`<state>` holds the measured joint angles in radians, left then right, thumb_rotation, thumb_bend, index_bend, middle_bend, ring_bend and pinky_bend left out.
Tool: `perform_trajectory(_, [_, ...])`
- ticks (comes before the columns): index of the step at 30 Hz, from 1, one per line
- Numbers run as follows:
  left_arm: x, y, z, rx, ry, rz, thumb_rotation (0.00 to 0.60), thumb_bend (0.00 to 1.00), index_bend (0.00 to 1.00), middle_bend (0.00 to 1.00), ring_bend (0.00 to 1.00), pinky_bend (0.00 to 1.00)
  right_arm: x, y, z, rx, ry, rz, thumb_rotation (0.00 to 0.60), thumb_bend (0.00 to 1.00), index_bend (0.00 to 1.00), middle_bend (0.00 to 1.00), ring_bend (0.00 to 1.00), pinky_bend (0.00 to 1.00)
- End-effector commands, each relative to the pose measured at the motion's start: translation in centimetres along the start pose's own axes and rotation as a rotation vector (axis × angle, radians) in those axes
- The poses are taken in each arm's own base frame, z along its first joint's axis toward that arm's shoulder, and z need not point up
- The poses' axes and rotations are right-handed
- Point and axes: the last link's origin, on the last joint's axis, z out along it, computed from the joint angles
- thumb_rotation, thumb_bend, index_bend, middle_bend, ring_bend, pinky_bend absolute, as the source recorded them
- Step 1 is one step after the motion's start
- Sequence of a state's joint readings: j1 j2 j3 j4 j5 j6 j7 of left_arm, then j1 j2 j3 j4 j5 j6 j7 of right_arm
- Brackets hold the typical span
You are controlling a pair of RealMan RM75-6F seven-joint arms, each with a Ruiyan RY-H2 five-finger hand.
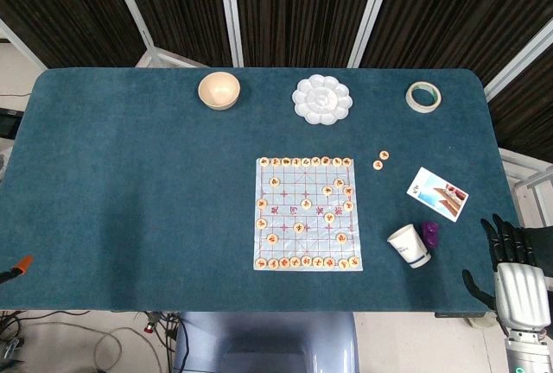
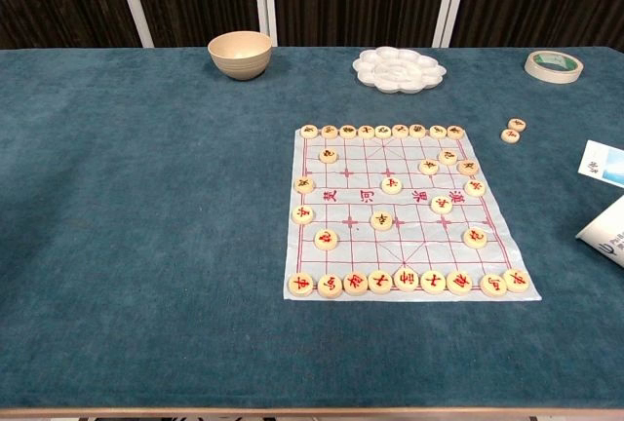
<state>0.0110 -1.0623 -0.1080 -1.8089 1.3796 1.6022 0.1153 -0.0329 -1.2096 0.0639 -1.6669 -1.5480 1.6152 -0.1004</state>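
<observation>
Overhead, the right hand (image 1: 517, 280) sits at the table's (image 1: 130, 200) four o'clock corner, fingers spread, holding nothing; nearest it, at its nine o'clock, a paper cup (image 1: 409, 245) lies tipped beside a purple piece (image 1: 429, 233), with a card (image 1: 437, 193) at eleven. Left of those lies the chess board (image 1: 308, 213), two loose discs (image 1: 380, 160) at its two o'clock. From the chest, the board (image 2: 405, 214) is central, the cup (image 2: 606, 232) at three o'clock, a bowl (image 2: 240, 54) at eleven, a palette (image 2: 399, 68) at twelve, tape (image 2: 554, 65) at one. Neither view shows the left hand.

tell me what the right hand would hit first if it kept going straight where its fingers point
Probably nothing: the right hand points up along the table's right edge, past the card; height and depth are unclear.
</observation>
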Motion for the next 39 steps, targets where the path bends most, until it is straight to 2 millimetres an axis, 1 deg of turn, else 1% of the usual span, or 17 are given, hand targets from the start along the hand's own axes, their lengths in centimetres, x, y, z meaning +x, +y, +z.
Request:
perform_trajectory(1, [0.0,-0.02,0.0,0.001,-0.002,-0.001,0.6,0.0,0.05,0.0,0.0,0.0,-0.03,-0.03,-0.03,0.002,-0.002,-0.001,0.6,0.38,0.0,0.0,0.0,0.09])
perform_trajectory(33, [0.0,0.1,0.02,-0.003,0.004,0.006,0.6,0.0,0.05,0.0,0.0,0.0,0.51,0.13,-0.27,-0.002,-0.01,0.025,0.6,0.38,0.0,0.0,0.0,0.09])
perform_trajectory(36, [-0.03,0.1,-0.01,0.0,0.002,0.006,0.6,0.0,0.05,0.0,0.0,0.0,0.49,0.02,-0.14,-0.01,-0.024,0.06,0.6,0.38,0.0,0.0,0.0,0.09])
perform_trajectory(39, [0.09,0.03,0.02,0.005,0.01,0.004,0.6,0.0,0.05,0.0,0.0,0.0,0.61,0.01,0.49,0.001,-0.044,0.06,0.6,0.38,0.0,0.0,0.0,0.09])
